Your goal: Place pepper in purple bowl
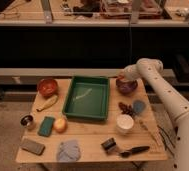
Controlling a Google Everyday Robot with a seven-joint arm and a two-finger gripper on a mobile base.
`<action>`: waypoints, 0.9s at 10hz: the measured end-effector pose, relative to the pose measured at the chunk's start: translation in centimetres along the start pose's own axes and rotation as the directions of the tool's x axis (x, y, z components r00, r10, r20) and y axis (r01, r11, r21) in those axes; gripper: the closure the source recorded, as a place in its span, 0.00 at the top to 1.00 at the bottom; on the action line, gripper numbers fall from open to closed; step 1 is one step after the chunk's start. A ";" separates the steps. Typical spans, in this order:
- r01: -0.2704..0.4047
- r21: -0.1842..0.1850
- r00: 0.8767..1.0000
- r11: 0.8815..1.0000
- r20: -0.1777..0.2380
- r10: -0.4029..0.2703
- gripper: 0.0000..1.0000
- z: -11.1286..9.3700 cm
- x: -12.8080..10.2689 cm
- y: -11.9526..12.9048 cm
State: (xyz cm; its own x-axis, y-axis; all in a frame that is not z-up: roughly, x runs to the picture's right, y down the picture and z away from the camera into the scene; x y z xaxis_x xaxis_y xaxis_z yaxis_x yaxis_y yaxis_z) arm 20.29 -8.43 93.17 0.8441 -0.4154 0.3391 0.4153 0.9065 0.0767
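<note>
**Placement stage.** The hand (pixel 121 78) hangs at the far left rim of the purple bowl (pixel 127 88). The bowl stands on the worktop (pixel 88 137) just right of the green tray (pixel 88 97), level with the tray's far edge. The hand is part open, but it cannot be told whether it carries the pepper, which cannot be made out anywhere. Judged step: delivery over the bowl. The next move calls for a release well inside the rim, followed by a straight lift away.
</note>
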 end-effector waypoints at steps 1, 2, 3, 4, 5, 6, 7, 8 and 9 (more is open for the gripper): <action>0.000 0.000 1.000 1.000 0.000 0.000 0.25 0.0 0.0 0.0; 0.000 0.000 1.000 1.000 0.000 0.000 0.16 0.0 0.0 0.0; 0.000 0.000 1.000 1.000 0.000 0.000 0.07 0.0 0.0 0.0; 0.000 0.000 1.000 1.000 0.000 0.000 0.01 0.0 0.0 0.0; 0.000 0.000 1.000 1.000 0.000 0.000 0.01 0.0 0.0 0.0; 0.000 0.000 1.000 1.000 0.000 0.000 0.05 0.0 0.0 0.0; 0.000 0.000 1.000 1.000 0.000 0.000 0.15 0.0 0.0 0.0; 0.000 0.000 1.000 1.000 0.000 0.000 0.27 0.0 0.0 0.0; 0.000 0.000 1.000 1.000 0.000 0.000 0.36 0.0 0.0 0.0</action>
State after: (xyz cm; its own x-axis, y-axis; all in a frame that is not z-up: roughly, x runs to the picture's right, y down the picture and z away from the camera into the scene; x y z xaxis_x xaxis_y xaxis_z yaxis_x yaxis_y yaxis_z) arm 20.30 -8.41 93.18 0.8442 -0.4152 0.3391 0.4152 0.9065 0.0765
